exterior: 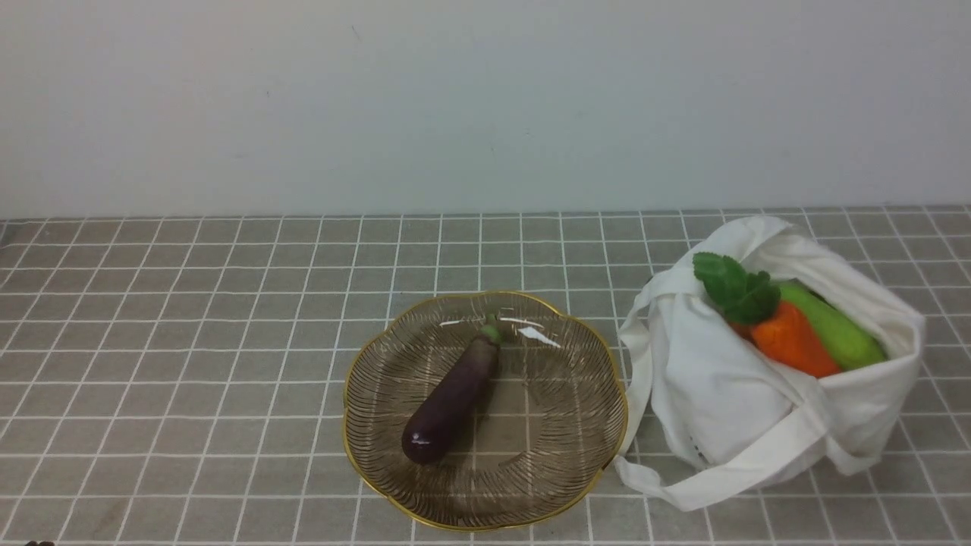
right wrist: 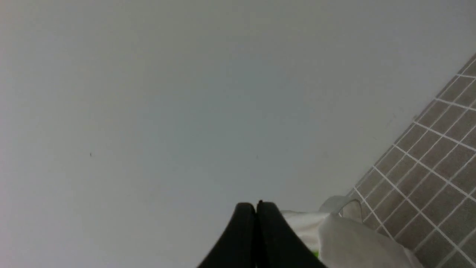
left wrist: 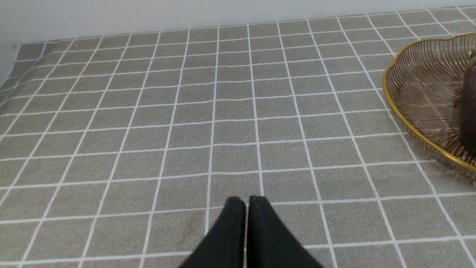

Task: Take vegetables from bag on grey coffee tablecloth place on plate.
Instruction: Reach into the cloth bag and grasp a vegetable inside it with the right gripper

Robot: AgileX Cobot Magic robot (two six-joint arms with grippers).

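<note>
Black fingers of the left gripper [left wrist: 245, 203] sit pressed together, holding nothing, low over bare tablecloth [left wrist: 148, 111] well to the left of the plate [exterior: 561, 425]. On the plate lies the eggplant [exterior: 453, 398], slanted across its left half, so the right half is free.

Just right of the plate slumps the bag [exterior: 721, 402], mouth open, with the carrot [exterior: 793, 341] and cucumber [exterior: 834, 334] side by side inside, the carrot on the plate side. One strap [exterior: 667, 493] trails on the cloth at the plate's right rim; whether it touches the rim is hard to tell.

The right gripper [right wrist: 256, 204] is also closed tight and empty. It is out of the front view. Its own camera looks mostly at the wall [right wrist: 148, 111], with the bag's white cloth just past the fingertips, so it seems to hover close by the bag, on the plate's right.

Risks, as I judge them:
- A reach with the jaws closed would only push the vegetables deeper.
- The soft bag may lift or drag with the carrot, and the strap could tug the plate.
- The glossy skins may slip from a shallow pinch.
- A drop on the plate could roll the eggplant.
</note>
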